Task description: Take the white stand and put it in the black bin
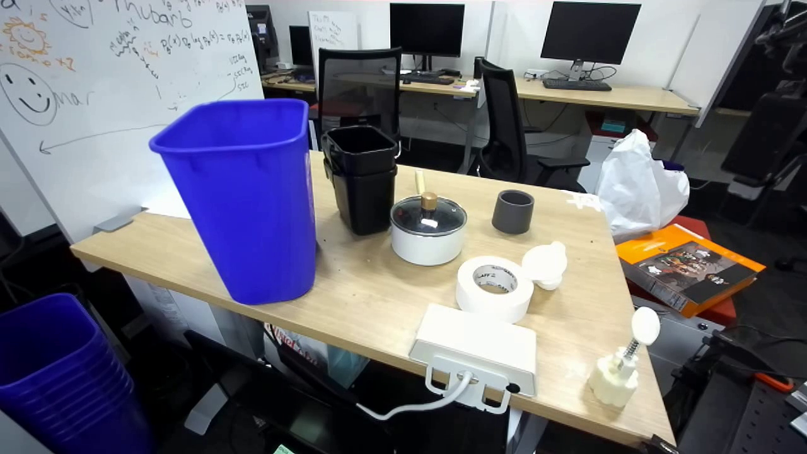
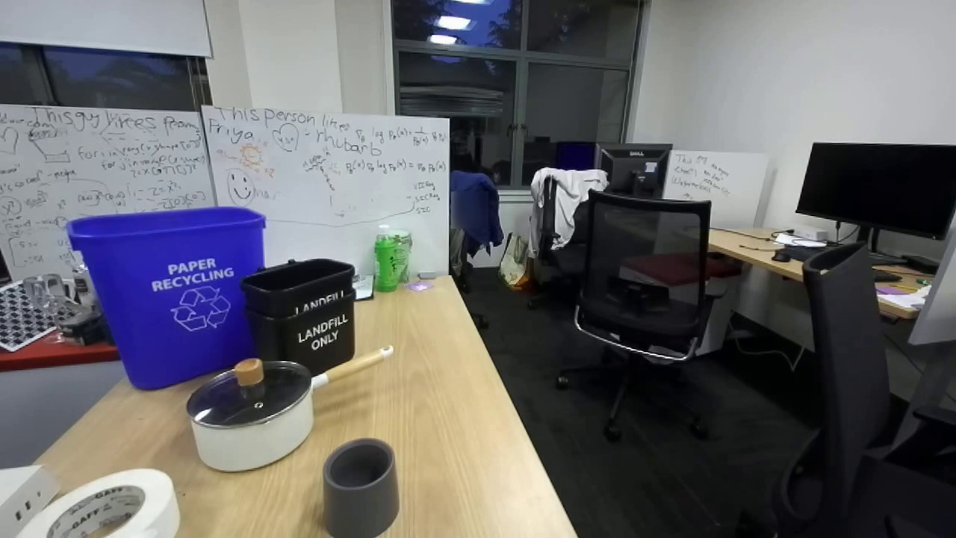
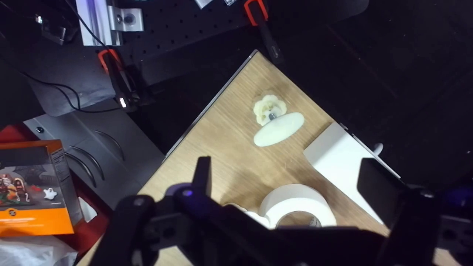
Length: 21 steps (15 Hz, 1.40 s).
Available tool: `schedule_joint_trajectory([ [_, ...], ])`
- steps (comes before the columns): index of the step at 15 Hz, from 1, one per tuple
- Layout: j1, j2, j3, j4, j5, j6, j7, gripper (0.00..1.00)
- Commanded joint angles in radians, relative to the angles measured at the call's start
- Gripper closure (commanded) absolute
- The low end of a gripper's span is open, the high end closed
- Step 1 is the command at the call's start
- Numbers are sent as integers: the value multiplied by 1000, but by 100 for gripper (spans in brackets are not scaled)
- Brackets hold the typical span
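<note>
The gripper [image 3: 288,181] has its jaws wide apart and holds nothing. On the table [image 3: 221,136] near a corner is one white stand [image 3: 279,123], cream-tinted: chunky scalloped base, thin leaning stem with a spring, flat oval knob. Then come one white box [image 1: 476,337], one tape roll [image 1: 495,307] just beside it, and one white piece [image 1: 544,261] next to the roll. Farther off are one grey cup [image 1: 512,219], one lidded pot [image 1: 427,244], two black bins [image 1: 365,197], one set in the other, and one blue bin [image 1: 252,214] beside them. More blue bins [image 1: 69,397] nest lower down, too overlapped to count.
</note>
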Motion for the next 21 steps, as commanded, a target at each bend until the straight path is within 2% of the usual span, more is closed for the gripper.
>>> schedule_joint_trajectory([
  [1, -12, -2, 10, 3, 8, -3, -8, 0],
  [7, -12, -2, 10, 3, 8, -3, -8, 0],
  [13, -54, 18, 82, 1, -2, -4, 166, 0],
  [21, -36, 97, 132, -5, 40, 11, 429, 0],
])
